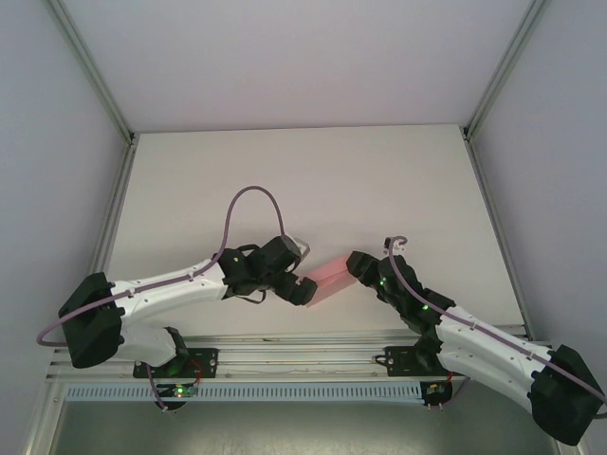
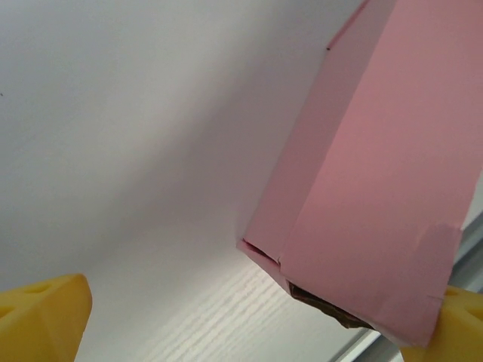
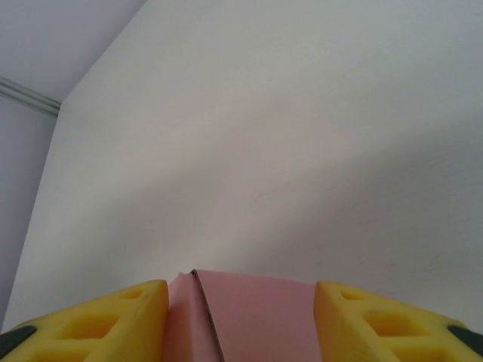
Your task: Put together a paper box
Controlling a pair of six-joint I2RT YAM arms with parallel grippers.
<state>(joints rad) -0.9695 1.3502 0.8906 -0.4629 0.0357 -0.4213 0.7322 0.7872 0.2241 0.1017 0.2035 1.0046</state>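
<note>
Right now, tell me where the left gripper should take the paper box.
I'd take the paper box at its open end nearest the left gripper, coming from that side, pads on the broad flat faces. The right gripper clasps the opposite end, leaving this one free.

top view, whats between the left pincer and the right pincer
The paper box spans the gap from left pincer to right pincer, seen in the top view.

The paper box (image 2: pixel 362 188) is cropped by the left wrist view's top and right edges.
</note>
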